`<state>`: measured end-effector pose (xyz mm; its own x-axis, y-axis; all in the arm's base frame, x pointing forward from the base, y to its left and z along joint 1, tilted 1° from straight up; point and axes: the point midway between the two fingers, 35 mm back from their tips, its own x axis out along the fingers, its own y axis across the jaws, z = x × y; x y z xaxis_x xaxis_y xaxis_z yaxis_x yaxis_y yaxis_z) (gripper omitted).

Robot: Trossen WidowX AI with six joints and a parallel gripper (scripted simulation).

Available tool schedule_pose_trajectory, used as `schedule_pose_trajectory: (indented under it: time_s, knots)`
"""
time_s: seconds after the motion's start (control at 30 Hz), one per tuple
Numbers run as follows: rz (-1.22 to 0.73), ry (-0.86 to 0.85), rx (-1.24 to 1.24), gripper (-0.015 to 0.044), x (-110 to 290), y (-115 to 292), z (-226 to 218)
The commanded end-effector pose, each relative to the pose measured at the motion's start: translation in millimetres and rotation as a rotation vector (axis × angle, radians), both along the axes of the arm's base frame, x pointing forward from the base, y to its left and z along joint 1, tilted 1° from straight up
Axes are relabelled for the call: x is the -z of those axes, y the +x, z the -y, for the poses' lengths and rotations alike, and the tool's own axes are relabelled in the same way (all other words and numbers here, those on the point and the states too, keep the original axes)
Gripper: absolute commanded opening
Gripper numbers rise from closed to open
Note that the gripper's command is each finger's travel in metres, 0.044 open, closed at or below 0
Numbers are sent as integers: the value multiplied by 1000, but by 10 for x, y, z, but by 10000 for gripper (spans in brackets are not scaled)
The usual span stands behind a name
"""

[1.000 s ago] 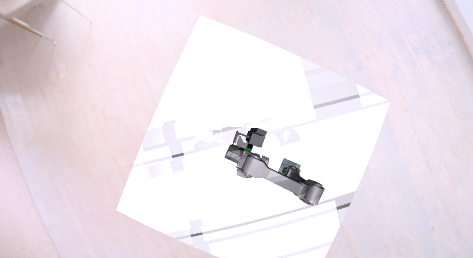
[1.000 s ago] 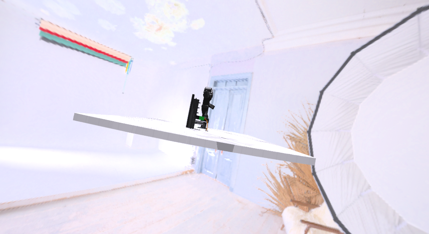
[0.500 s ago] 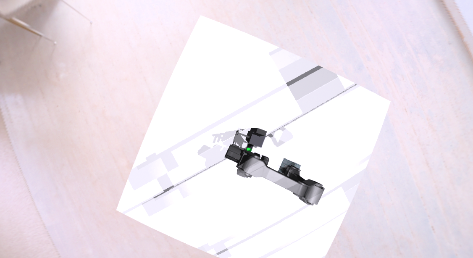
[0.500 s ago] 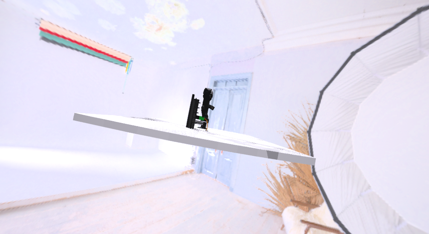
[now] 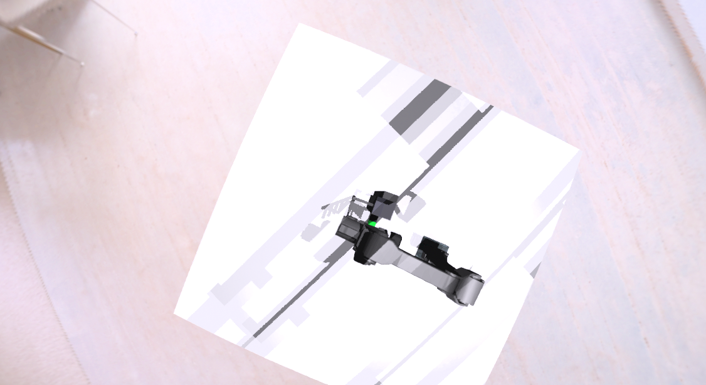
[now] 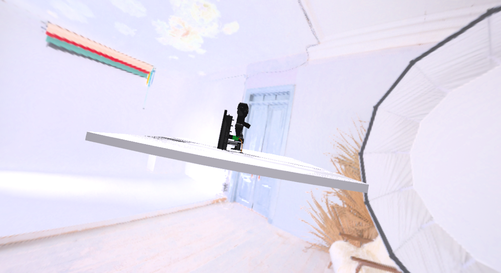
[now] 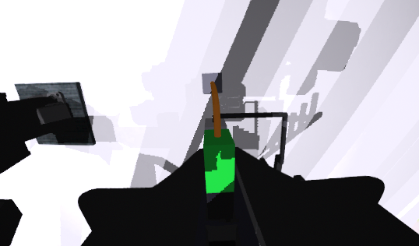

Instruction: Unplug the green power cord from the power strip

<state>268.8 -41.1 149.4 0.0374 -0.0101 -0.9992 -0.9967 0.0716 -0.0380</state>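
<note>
Wrist view, from left to right: we see a dark grey square base plate (image 7: 75, 117) lying flat on the white surface (image 7: 69, 47), with the arm's black foot bolted to it. Toward the middle, our black claw (image 7: 220, 171) fills the lower part of the picture, its two fingers closed narrowly on the bright green block-shaped plug (image 7: 220, 165), which stands pinched between them. A thin orange-brown cord (image 7: 215, 109) rises from the plug's far end and curves up to a small grey square (image 7: 211, 83) beyond it. Just right of the cord a thin black frame (image 7: 264, 114) stands on the surface; we cannot tell whether the plug touches it.

From the top view, the grey-and-black arm (image 5: 419, 264) reaches leftward across the white surface (image 5: 296, 110), and a small green patch of the plug (image 5: 372, 224) shows at the claw. A dark box (image 5: 382, 204) sits just beyond that patch.
</note>
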Motion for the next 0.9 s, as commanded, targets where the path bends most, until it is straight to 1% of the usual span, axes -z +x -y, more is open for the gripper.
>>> schedule_pose_trajectory:
  time_s: [0.0,0.87]
  knots:
    - [5,1,0,0,-1,19,-38]
    - [1,5,-2,0,-7,56,-464]
